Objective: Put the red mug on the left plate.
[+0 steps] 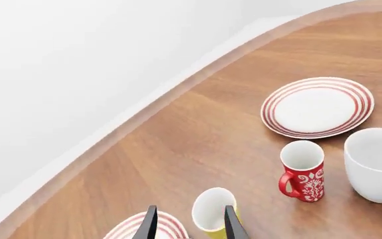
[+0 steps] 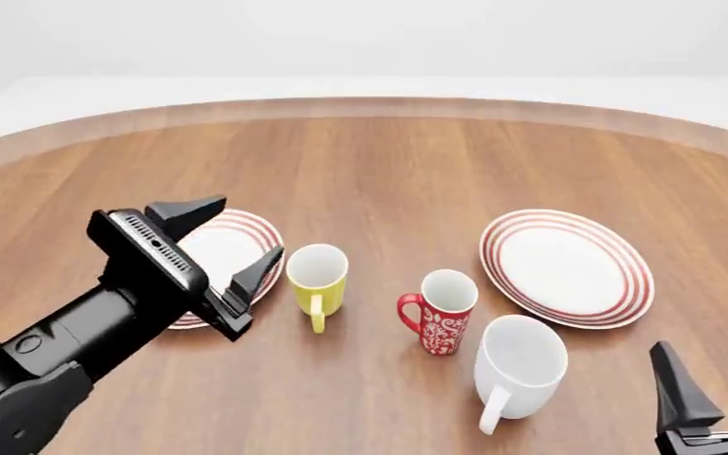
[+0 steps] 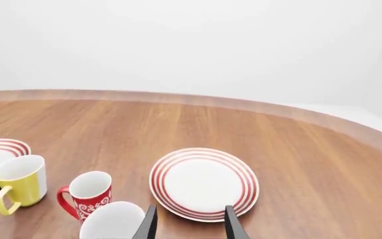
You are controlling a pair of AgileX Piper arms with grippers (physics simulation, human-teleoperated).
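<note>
The red mug (image 2: pixel 440 318) stands upright on the wood between a yellow mug and a white mug, its handle toward the left; it also shows as the red mug (image 1: pixel 304 172) and the red mug (image 3: pixel 88 196). The left plate (image 2: pixel 261 230) lies left of the yellow mug, partly hidden by my left gripper (image 2: pixel 244 232), which hovers open over it with nothing held. In the left wrist view the left gripper (image 1: pixel 191 224) frames the yellow mug, with the left plate (image 1: pixel 128 230) at the edge. My right gripper (image 2: pixel 712 379) is open at the front right, well clear of the red mug.
A yellow mug (image 2: pixel 318 275) stands just right of the left plate. A bigger white mug (image 2: pixel 519 365) sits in front and right of the red mug. A second ringed plate (image 2: pixel 567 267) lies at the right. The round table's edge (image 2: pixel 364 104) curves along the far side.
</note>
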